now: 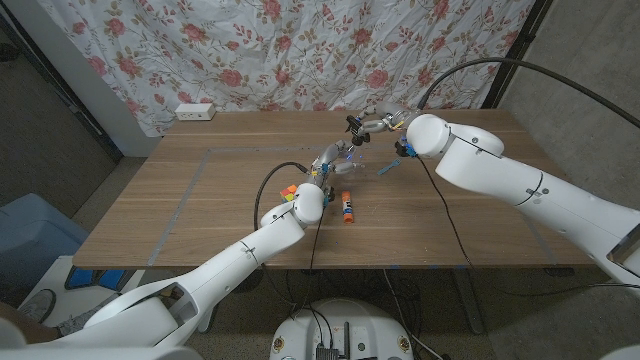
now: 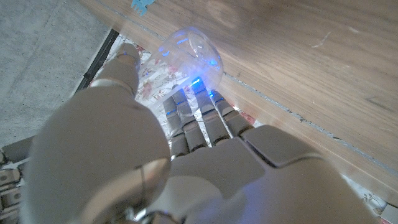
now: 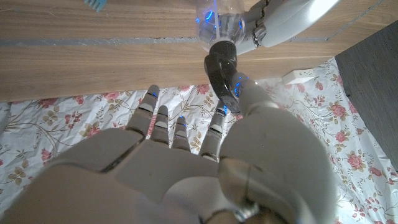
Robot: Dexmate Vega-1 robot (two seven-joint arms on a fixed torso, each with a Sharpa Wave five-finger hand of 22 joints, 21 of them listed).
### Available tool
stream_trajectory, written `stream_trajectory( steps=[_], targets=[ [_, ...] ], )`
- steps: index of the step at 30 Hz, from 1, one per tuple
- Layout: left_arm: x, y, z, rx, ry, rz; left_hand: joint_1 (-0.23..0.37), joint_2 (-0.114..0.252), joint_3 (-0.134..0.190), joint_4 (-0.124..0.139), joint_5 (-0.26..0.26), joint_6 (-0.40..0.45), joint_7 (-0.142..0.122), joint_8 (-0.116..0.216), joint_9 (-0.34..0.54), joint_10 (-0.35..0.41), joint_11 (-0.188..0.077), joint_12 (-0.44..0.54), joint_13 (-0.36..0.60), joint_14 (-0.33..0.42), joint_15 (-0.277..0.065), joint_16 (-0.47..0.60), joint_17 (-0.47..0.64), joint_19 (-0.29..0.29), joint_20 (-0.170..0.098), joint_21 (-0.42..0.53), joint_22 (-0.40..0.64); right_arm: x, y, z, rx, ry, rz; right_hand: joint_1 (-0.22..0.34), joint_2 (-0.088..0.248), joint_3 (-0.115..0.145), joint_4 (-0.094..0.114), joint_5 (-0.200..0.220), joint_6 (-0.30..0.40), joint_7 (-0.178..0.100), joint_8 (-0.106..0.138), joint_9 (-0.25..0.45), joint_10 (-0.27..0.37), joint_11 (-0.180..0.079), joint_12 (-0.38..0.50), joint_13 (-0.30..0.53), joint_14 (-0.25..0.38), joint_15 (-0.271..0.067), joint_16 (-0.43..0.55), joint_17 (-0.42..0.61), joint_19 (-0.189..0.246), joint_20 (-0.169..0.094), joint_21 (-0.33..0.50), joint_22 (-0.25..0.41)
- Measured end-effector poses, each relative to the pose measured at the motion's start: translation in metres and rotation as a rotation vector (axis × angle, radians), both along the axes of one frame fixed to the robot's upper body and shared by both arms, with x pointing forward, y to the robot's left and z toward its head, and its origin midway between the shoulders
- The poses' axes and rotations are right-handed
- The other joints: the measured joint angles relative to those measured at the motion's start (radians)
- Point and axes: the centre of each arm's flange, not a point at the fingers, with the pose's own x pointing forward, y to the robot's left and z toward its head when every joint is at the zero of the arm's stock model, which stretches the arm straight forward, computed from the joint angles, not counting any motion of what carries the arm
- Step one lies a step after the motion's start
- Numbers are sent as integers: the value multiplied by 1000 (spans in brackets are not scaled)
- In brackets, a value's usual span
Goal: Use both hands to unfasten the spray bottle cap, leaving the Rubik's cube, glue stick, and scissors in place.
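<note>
Head view: the left hand (image 1: 322, 172) grips the clear spray bottle (image 1: 338, 160) above mid-table; the right hand (image 1: 372, 124) is open at its cap (image 1: 354, 124). Rubik's cube (image 1: 289, 192), glue stick (image 1: 346, 207) and scissors (image 1: 390, 166) lie undisturbed.

Left wrist: fingertips are at the bottle.

Right wrist: cap (still seated, apparently) remains on, so unscrewing looks unfinished.
</note>
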Motion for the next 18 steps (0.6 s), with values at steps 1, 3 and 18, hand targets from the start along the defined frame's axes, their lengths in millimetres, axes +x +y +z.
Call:
stream_trajectory(
  steps=[1, 3, 18],
  targets=[
    [0, 0, 0, 1, 0, -1, 0, 0, 0, 0, 0, 0, 0, 0, 0, 0, 0, 0, 0, 0, 0, 0, 0, 0, 0, 0, 0, 0, -1, 0, 4, 3, 5, 0, 0, 0, 0, 3, 1, -1, 0, 0, 0, 0, 0, 0, 0, 0, 0, 0, 0, 0, 0, 0],
    [0, -1, 0, 3, 1, -3, 0, 0, 0, 0, 0, 0, 0, 0, 0, 0, 0, 0, 0, 0, 0, 0, 0, 0, 0, 0, 0, 1, -2, 0, 9, 7, 8, 12, -12, 0, 0, 8, 5, -5, 0, 0, 0, 0, 0, 0, -4, -4, 0, 0, 0, 0, 0, 0],
    [1, -1, 0, 15, 3, -6, 0, 0, 0, 0, 0, 0, 0, 0, -9, 0, 0, 0, 0, 0, 0, -7, 0, 0, 0, 0, 0, 5, -9, 1, 42, 34, 40, 162, 4, 34, -4, 33, 78, -12, 25, -7, 29, -39, 0, 0, -9, -34, 0, 5, -7, -8, -4, 0]
  ],
)
